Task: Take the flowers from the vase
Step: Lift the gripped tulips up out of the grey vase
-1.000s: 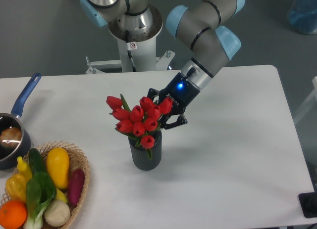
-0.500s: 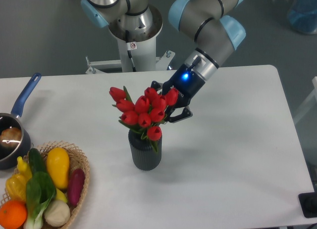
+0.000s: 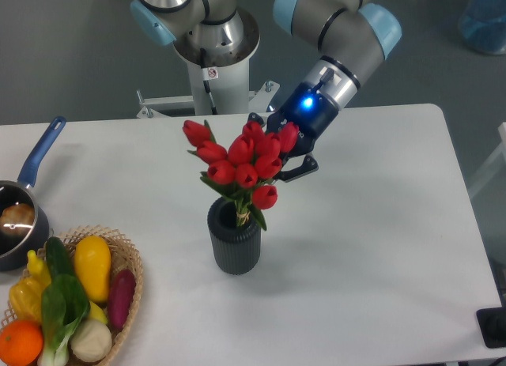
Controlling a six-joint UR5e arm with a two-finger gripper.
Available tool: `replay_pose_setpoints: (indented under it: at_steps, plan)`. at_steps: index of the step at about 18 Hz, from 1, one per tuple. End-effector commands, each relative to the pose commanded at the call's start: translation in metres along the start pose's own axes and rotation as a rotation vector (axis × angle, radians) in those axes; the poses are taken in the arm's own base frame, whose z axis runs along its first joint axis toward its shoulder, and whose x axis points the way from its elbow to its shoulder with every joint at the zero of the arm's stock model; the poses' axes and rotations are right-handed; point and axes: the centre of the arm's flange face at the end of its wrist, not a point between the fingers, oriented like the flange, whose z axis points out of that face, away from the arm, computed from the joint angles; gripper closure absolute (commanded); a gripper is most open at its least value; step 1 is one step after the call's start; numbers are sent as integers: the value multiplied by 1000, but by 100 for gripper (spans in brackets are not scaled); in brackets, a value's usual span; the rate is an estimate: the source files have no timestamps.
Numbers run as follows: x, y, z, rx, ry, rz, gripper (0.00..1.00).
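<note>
The flowers [image 3: 241, 164] stand high over the vase [image 3: 234, 239], only the stem ends inside its mouth, so a straight lift clears the rim. The gripper [image 3: 286, 151] sits behind the blooms, fingers closed on the bunch.

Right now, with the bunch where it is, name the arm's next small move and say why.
Probably keep lifting straight up. The gripper is closed on the flowers, whose heads stand above the vase, but the stem ends still dip into its mouth. A sideways pull now could catch the rim and tip it, so a little more height first seems safest.
</note>
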Motion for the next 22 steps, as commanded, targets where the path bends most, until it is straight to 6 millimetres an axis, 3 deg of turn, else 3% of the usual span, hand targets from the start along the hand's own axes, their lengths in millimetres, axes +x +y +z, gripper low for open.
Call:
replay_pose_setpoints:
  at_steps: [15,22]
  plan:
    - [-11,-28,-38,110,-48,-65,67]
    - [-11,-32,-49,135,-62,-70,67]
